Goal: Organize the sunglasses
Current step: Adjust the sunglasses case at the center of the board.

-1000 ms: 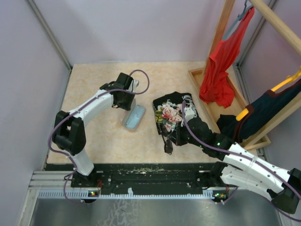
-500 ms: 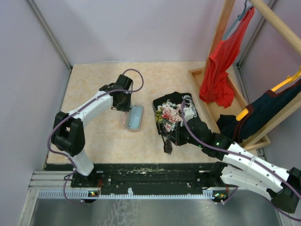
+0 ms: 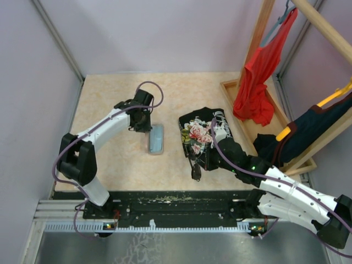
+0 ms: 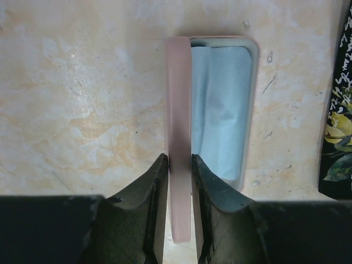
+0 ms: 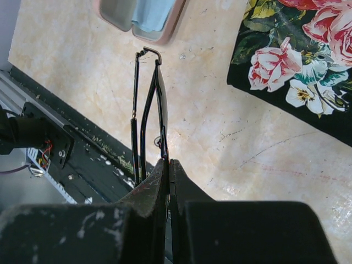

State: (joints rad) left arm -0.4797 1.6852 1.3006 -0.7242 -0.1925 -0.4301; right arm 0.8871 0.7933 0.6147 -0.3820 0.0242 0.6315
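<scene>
left jaws: narrow, pinching lid (image 4: 179, 110) | right jaws: clamped on sunglasses (image 3: 196, 168), 4 o'clock of case (image 3: 157, 138) | risk: thin frame twisting in pinch; lid slipping shut

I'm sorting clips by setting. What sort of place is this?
Probably a lab test booth staged for tidying belongings: plain panel walls enclose a marble-look tabletop, a wooden clothes rack holds a red garment, and a metal mounting rail lines the near edge.
</scene>
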